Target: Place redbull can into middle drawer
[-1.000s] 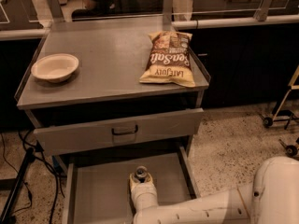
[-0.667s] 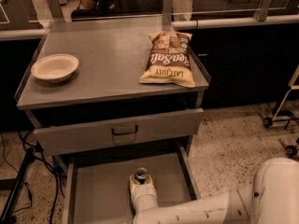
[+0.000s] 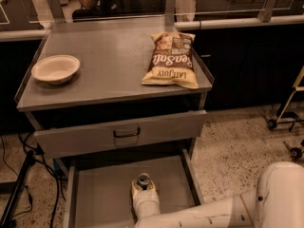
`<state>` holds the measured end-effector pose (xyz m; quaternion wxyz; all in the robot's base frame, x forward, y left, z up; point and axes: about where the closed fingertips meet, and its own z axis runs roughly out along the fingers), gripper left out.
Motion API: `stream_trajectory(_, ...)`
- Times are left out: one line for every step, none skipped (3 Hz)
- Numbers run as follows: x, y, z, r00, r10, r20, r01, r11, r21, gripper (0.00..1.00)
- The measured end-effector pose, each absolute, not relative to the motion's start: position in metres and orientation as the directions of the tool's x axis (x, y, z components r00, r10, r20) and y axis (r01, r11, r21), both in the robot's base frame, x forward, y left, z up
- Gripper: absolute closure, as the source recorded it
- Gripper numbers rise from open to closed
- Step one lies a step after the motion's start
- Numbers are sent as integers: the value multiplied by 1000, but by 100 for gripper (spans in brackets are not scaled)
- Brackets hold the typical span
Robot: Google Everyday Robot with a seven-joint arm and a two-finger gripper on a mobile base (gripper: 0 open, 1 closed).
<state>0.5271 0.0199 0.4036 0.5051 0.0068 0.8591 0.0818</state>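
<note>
The redbull can point(image 3: 143, 178) stands upright inside the open middle drawer point(image 3: 102, 198), near the middle of its grey floor; only its silver top and a little of its body show. My gripper point(image 3: 144, 186) reaches into the drawer from the front, right at the can, on the end of my white arm point(image 3: 199, 215). The wrist hides most of the can's body.
The drawer above point(image 3: 121, 134), with a bar handle, is pulled partly out over the back of the middle drawer. On the cabinet top lie a white bowl point(image 3: 55, 69) at left and a chip bag point(image 3: 172, 60) at right. Cables and a stand leg are at lower left.
</note>
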Motion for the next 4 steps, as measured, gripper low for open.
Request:
stream_trajectory(523, 20, 401, -493, 103, -864, -57, 987, 150, 100)
stream_trajectory(520, 20, 401, -494, 107, -863, -48, 987, 150, 100)
stream_trajectory(520, 20, 401, -494, 107, -863, -48, 987, 150, 81)
stream_trajectory(520, 20, 401, -494, 107, -863, -48, 987, 150, 58)
